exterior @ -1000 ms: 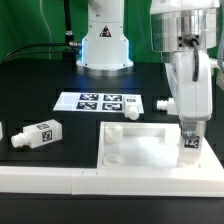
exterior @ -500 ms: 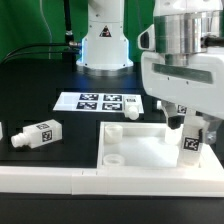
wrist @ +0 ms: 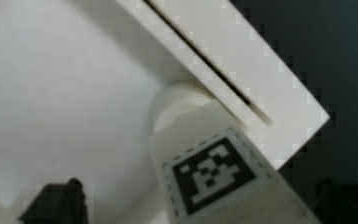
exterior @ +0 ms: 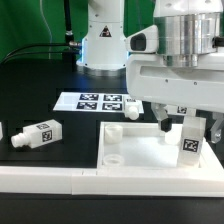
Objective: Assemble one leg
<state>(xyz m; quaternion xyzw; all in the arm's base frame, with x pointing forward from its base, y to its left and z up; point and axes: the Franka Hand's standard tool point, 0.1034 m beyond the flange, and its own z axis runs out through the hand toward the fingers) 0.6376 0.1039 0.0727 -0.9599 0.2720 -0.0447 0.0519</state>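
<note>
A white leg [exterior: 190,145] with a black-and-white tag stands upright at the corner of the white tabletop [exterior: 140,152] on the exterior view's right. My gripper [exterior: 189,129] hangs over it, open, one finger on each side of the leg with a gap on both sides. In the wrist view the leg [wrist: 208,160] stands between the two dark fingertips [wrist: 59,202], close to the tabletop's edge [wrist: 229,70]; the gripper [wrist: 202,205] does not touch it. The leg's peg is hidden.
Another leg [exterior: 35,133] lies on the black table at the left, a third [exterior: 2,131] shows at the left edge, and one [exterior: 132,106] lies beside the marker board [exterior: 97,101]. A long white rail [exterior: 40,179] runs along the front. The robot base [exterior: 105,40] stands behind.
The hand has turned about its vertical axis over the leg, from edge-on to broadside. Its fingers, closed on the leg before, now stand apart from it. The leg has stayed upright in place.
</note>
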